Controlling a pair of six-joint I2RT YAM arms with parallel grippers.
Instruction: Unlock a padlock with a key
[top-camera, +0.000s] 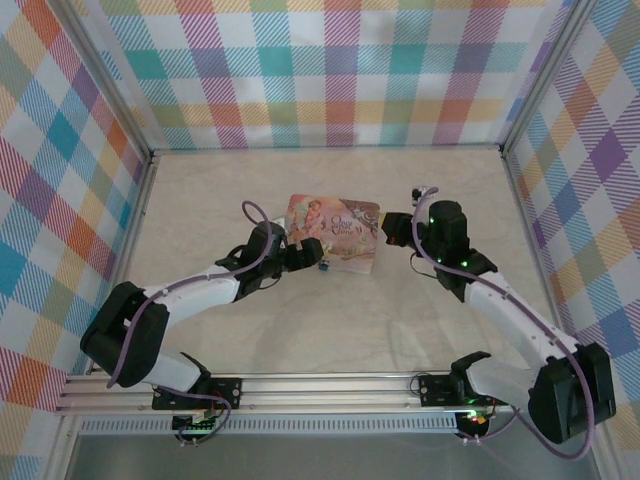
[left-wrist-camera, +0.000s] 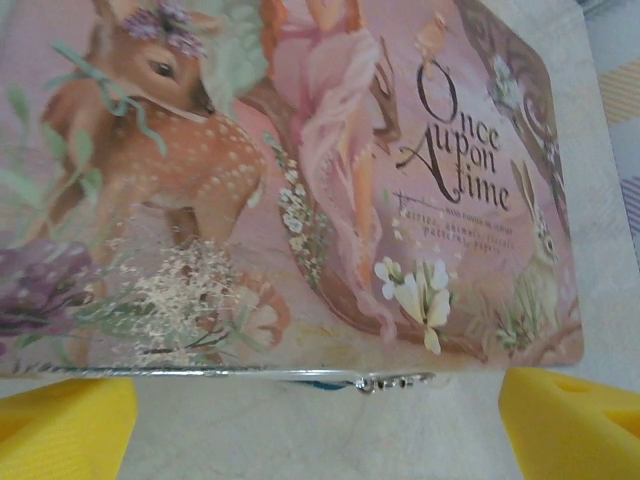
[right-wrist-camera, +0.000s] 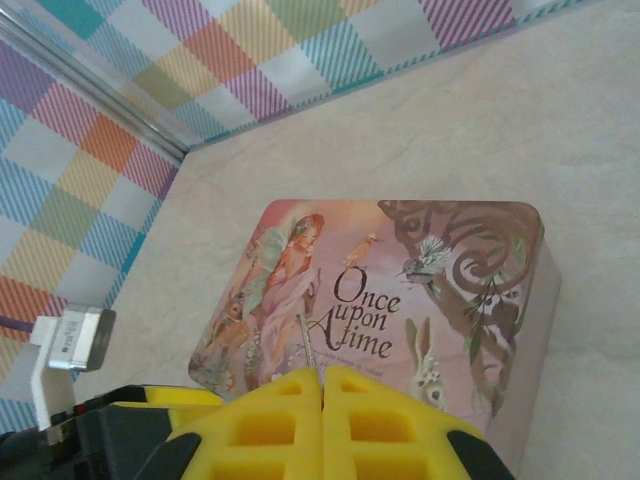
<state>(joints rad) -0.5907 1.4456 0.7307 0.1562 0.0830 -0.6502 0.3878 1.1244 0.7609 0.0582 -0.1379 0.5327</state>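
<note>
— From above, how do things lie?
— A picture tin (top-camera: 335, 222) sits mid-table (top-camera: 250, 330). The left gripper (top-camera: 305, 255) is at its near-left corner and the right gripper (top-camera: 392, 228) at its right edge. A small blue thing hangs at the tin's near edge, just beside the left gripper. I take it for the padlock (top-camera: 325, 266).

— And the left wrist camera?
— Its yellow fingers (left-wrist-camera: 60, 425) stand wide apart with nothing between them, straddling the tin's near edge. A metal clasp (left-wrist-camera: 395, 381) shows there with a sliver of blue beside it. The lock's body is mostly hidden under the rim.

— The right wrist?
— Those fingers are pressed together, and a thin metal blade pokes out between them. I judge that to be the key (right-wrist-camera: 308, 340). It points across the lid, not at the lock.

— So how far along?
— Early, I'd say. The key is in hand but the padlock looks untouched. Someone has to steady the lock, bring the key round to the near edge, get it in, turn it and free the shackle.
</note>
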